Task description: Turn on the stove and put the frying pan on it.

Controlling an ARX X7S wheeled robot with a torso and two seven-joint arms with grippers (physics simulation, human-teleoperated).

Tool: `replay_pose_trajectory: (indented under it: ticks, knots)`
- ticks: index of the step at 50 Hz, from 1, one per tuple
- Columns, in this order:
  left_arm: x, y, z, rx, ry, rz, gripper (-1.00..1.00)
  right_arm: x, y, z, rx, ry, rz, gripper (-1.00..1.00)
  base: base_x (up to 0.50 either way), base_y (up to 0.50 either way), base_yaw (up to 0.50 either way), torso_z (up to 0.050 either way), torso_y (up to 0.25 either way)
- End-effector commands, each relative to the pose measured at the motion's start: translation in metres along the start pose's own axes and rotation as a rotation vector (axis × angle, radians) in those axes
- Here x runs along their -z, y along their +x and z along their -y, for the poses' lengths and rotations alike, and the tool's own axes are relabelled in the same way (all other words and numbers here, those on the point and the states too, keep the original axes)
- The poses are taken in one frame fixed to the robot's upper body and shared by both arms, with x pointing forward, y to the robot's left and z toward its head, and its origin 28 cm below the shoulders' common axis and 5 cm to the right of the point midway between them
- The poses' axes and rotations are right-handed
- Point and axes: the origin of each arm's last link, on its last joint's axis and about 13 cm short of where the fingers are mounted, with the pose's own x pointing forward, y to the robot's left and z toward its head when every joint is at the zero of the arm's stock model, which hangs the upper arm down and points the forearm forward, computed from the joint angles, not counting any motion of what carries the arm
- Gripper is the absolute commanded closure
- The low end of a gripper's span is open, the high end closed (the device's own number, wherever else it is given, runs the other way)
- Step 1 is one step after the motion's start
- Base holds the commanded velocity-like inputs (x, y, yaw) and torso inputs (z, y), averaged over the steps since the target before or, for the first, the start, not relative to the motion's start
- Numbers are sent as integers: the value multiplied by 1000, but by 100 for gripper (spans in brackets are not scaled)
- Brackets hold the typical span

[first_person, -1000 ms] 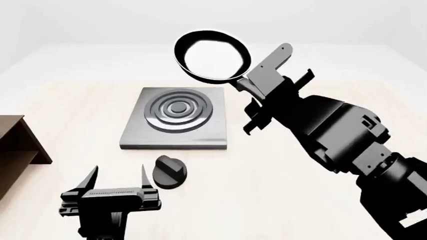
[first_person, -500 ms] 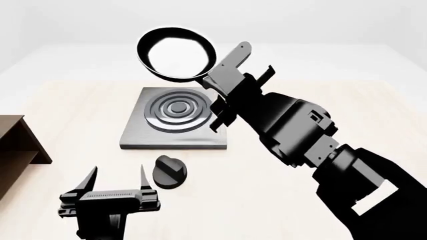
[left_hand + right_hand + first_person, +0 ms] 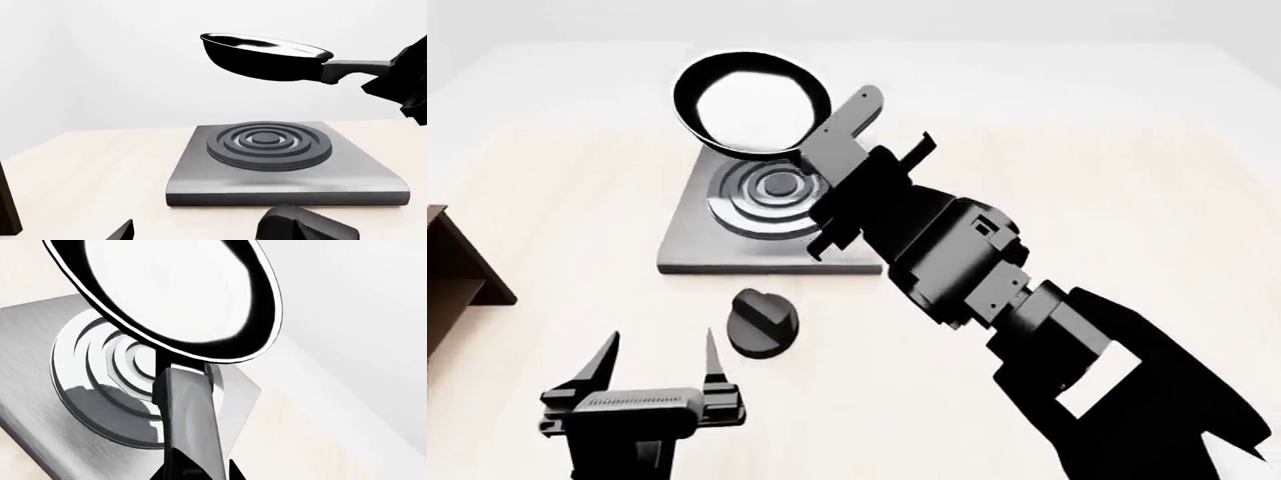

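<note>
We hold the rigid, front-heavy frying pan (image 3: 751, 105) by its handle, right gripper (image 3: 835, 150) pinching it above the stove (image 3: 777, 203); left gripper (image 3: 657, 362) fingers spread.

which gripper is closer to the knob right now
Left. The left gripper hangs open just short of the knob, not touching. The right gripper is up over the stove, holding the frying pan.

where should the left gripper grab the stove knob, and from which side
Grip the raised ridge across the top of the knob, coming straight down from above. The knob lies flat on the table in front of the stove, so only that ridge offers two opposing faces. The open left gripper hangs just beside it; it would probably need its fingers turned to straddle the ridge.
</note>
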Motion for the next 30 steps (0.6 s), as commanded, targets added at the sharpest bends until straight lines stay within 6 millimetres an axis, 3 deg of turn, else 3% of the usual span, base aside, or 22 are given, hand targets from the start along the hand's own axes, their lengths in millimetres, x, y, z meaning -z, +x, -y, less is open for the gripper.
replay_pose_trajectory:
  ticks: [1, 12, 30]
  knots:
    - [0, 0, -1, 11, -7, 22, -100, -20, 4, 2, 72, -34, 61, 100, 0, 0, 0, 0, -250]
    - [0, 0, -1, 15, -17, 16, -100, -19, 7, 0, 87, -6, 56, 100, -1, 0, 0, 0, -248]
    - [-1, 0, -3, 4, -40, 2, -100, -6, 14, 0, 138, -18, 4, 100, -1, 0, 0, 0, 0]
